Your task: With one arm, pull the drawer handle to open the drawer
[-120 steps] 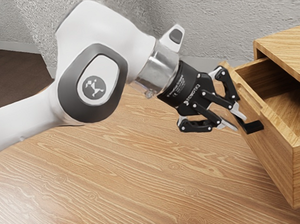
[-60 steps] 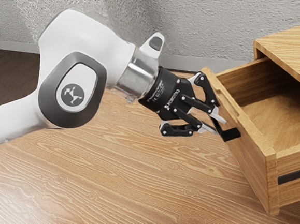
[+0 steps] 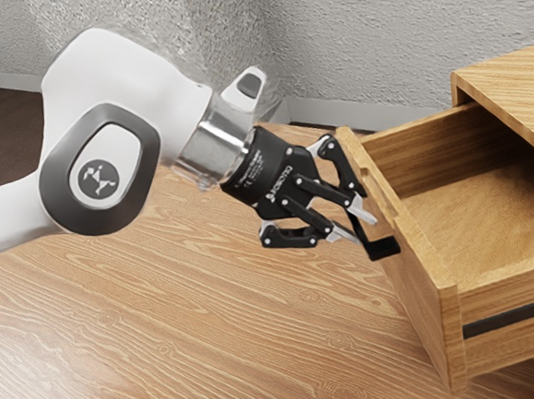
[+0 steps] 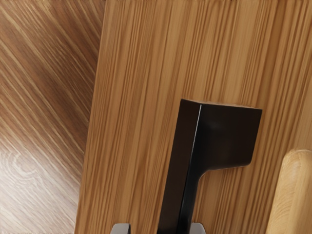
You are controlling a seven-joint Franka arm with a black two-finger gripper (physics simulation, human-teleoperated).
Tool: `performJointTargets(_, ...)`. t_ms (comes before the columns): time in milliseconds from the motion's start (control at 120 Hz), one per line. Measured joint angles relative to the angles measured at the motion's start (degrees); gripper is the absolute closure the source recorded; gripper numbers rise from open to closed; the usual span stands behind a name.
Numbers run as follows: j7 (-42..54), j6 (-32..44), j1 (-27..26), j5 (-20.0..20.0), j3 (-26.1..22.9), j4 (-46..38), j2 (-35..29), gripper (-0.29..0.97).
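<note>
Task looks mostly done: the gripper (image 3: 364, 232) has its fingers apart around the black handle (image 3: 383, 248) of the drawer (image 3: 422, 289), which sits pulled well out of the cabinet (image 3: 507, 79), maybe a little travel left.

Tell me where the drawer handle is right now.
In the exterior view, the black handle sits right of centre on the front of the open drawer, directly at the hand.
</note>
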Motion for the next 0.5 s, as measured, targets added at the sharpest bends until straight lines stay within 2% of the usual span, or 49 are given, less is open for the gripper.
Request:
performJointTargets(408,-3.1,0.4,-0.7,7.9,-0.1,-5.6,-8.9,0.63)
performJointTargets(500,-3.8,0.4,2.1,8.8,-2.9,-6.0,-9.9,0.62)
